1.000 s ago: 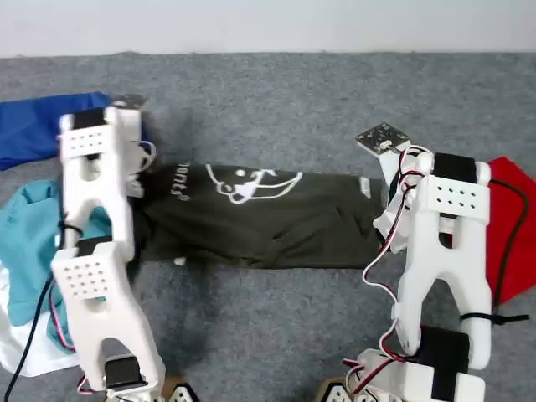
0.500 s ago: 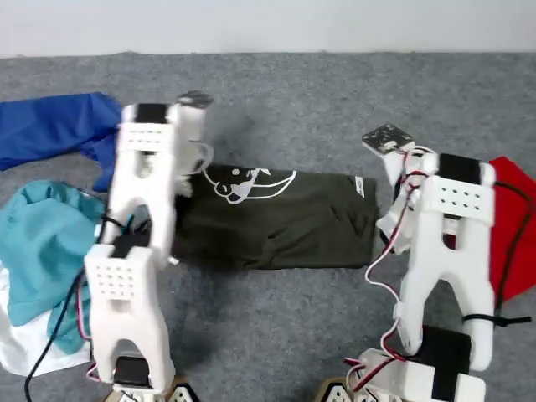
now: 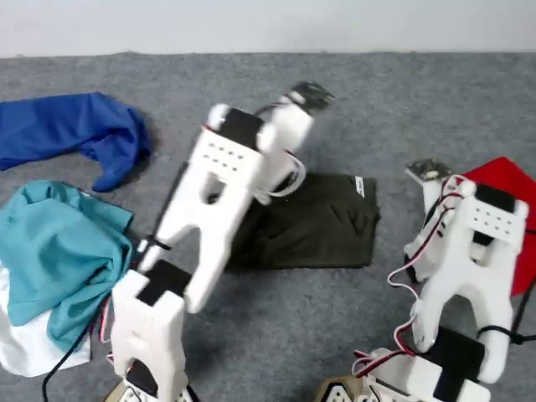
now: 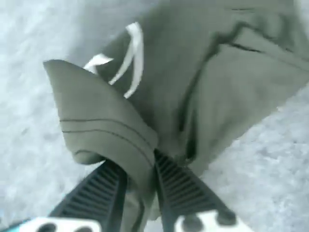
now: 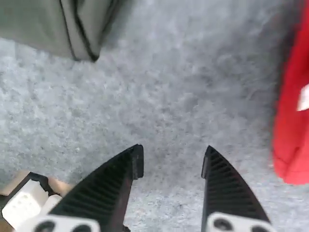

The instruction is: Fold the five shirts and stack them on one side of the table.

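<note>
While the grey felt-covered table [image 3: 352, 327] bears the dark olive-green fabric shirt with a white print [image 3: 327, 226] near the dial's centre in the high view, reaching toward 3 o'clock, the chief risk lies in the fold in hand. One end of that shirt is lifted and doubled over the rest. If the pinched hem slides out of the grip, or is let go off-line, the layer would likely drop skewed and leave a lopsided, bunched packet that stacks badly. A pull carried too far toward 3 o'clock could also drag the whole garment across the felt into the bright red fabric shirt [image 3: 507, 209] lying there, since nothing pins the far end down. The crumpled teal fabric shirt [image 3: 59, 251] at 8 o'clock, the royal blue fabric shirt [image 3: 67, 130] at 10 o'clock and the white fabric shirt [image 3: 25, 352] at 7 o'clock, partly under the teal one, lie unfolded, so I judge the task to be at an early stage. The left gripper [image 4: 139, 164], over the dark shirt, has its ribbed black fingers [image 4: 104, 188] nearly together, clamped on a thick fold of the olive hem with cloth bulging above them. The right gripper [image 5: 174, 150] hangs above bare felt between the dark shirt's edge and the red shirt, its black fingers [image 5: 116, 179] partly open, holding and touching nothing.
</note>
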You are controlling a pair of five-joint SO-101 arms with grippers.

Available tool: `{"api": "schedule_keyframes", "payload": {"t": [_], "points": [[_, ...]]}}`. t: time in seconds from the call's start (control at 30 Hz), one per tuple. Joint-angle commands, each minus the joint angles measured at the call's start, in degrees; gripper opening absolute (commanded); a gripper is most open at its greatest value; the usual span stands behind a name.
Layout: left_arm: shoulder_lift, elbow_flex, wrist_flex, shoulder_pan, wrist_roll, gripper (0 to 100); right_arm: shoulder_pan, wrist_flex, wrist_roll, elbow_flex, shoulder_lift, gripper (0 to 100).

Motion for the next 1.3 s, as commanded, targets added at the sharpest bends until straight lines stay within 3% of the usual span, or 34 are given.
{"api": "schedule_keyframes", "payload": {"t": [0.0, 0.17, 0.33, 0.5, 0.73, 1.03, 1.27], "points": [[5.27, -6.64, 0.97, 3.16, 0.53, 1, 0.57, -1.89, -0.79, 1.85, -2.24, 20.8], [17.23, -19.03, 1.23, 4.84, 4.40, 1, 0.57, -1.98, -0.79, 2.29, -2.68, 20.8], [19.52, -22.29, 1.23, 7.82, 4.84, 1, 0.66, -1.63, -0.70, 2.37, -7.96, 20.8], [15.65, -20.18, 1.23, 2.29, 4.66, 1, 0.04, -1.54, -0.79, 4.22, -12.97, 20.8], [11.96, -8.48, 1.23, -12.48, 2.20, 1, -15.69, -4.09, -1.58, 11.43, -16.75, 20.8], [7.12, -6.81, 1.23, -30.59, 1.41, 1, -41.80, -21.32, -13.01, 11.60, -14.20, 20.8], [3.60, -6.64, 1.23, -34.81, 1.41, 1, -49.01, -32.31, -14.95, 11.60, -7.34, 20.8]]}}
